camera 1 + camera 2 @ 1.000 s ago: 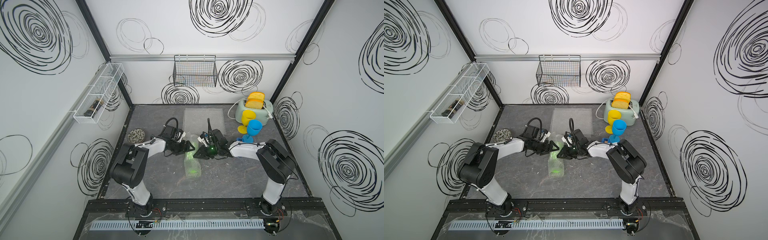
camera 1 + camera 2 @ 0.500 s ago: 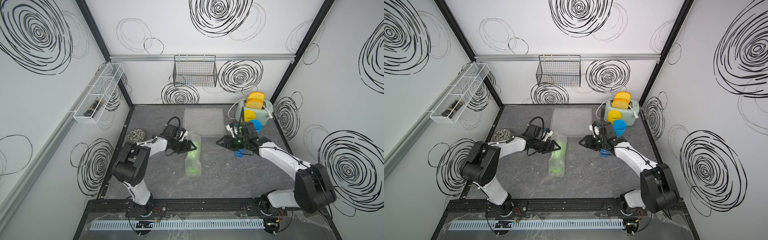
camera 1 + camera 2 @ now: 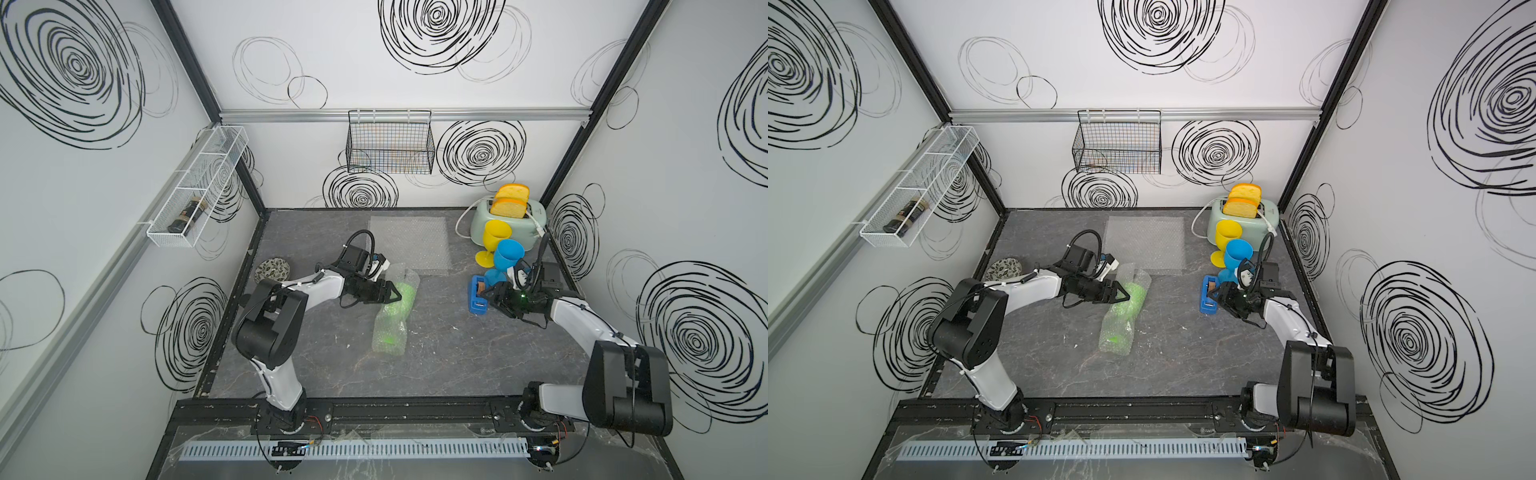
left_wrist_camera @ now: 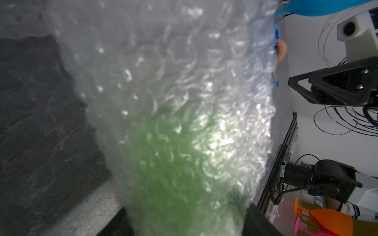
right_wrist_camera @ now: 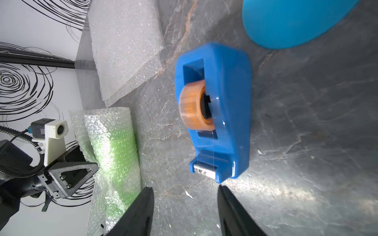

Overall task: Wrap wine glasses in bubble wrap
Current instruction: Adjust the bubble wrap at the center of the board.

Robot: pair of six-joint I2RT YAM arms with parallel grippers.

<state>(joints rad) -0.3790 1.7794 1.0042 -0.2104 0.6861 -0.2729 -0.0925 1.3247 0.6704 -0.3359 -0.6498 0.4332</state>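
The left gripper has its jaws spread wide around the bubble wrap rolled about the one lime green goblet lying mid-table, both fingers against the film. The right gripper hangs open and empty just short of the single blue tape dispenser. Two bare goblets, the blue goblet and the yellow goblet, stand by one toaster holding two slices, with spare flat sheets behind, all on a dark grey marbled tabletop within white walls scribbled with black swirls
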